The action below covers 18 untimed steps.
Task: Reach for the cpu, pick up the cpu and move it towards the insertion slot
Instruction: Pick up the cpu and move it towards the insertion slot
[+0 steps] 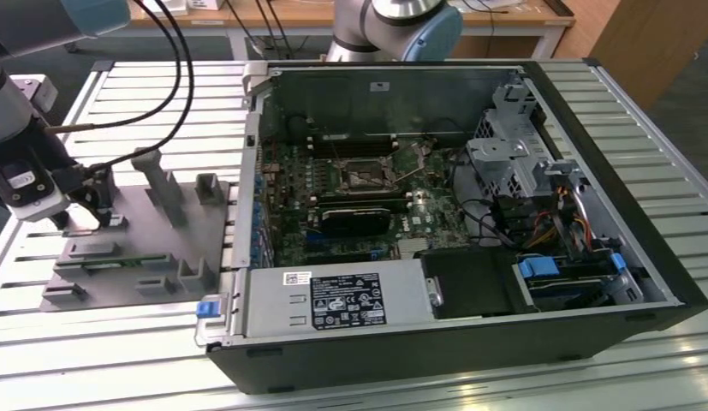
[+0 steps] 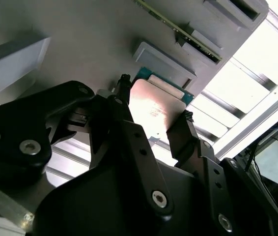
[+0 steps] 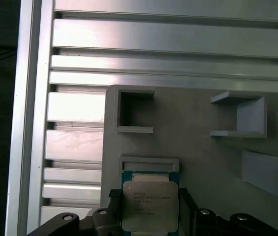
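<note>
Two of the four steps look done, by my read.

Going L to R in the exterior view: the arm is at 9 o'clock of the frame, over the grey tray w/ its upright blocks. The tray lies on the slatted table. At 3 o'clock from the tray stands the open pc case. The socket is on the green board, roughly mid-case, w/ a black card at its 6 o'clock.

The pincer is narrowed down around the cpu in both wrist views. Its black fingers sit one on each of two opposite edges, touching as far as I can see. So I call it clamped on the cpu, nothing else in hand. The cpu lies flat, silver top up, green rim showing, just beside a shallow recess of the tray. I can't tell if it has cleared the tray surface or rests on it.

Progress:
- **Reach:** done.
- **Grip:** looks on.
- **Lift:** unconfirmed.
- **Carry:** not done. The cpu is over the tray, well apart from the socket, w/ the case's near wall between them.
</note>
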Motion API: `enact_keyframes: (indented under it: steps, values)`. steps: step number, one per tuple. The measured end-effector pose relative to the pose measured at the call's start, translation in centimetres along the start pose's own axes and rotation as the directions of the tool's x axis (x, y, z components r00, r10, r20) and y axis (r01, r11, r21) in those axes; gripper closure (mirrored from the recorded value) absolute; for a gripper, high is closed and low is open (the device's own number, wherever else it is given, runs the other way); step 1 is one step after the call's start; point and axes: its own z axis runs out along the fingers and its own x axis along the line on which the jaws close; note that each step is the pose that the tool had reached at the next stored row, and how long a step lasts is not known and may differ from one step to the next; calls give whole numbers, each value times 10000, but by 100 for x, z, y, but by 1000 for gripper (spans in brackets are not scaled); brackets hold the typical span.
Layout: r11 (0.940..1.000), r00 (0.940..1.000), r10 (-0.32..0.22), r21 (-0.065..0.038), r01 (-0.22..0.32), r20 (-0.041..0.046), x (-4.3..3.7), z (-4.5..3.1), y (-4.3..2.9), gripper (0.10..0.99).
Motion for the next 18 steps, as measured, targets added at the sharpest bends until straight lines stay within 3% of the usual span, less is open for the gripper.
enact_keyframes:
  steps: [9, 18]
  values:
    - [10000, 10000, 0, 0, 0, 0, -2, -113, 15, 541]
    - [10000, 10000, 0, -2, 0, 4, -3, -178, 25, 541]
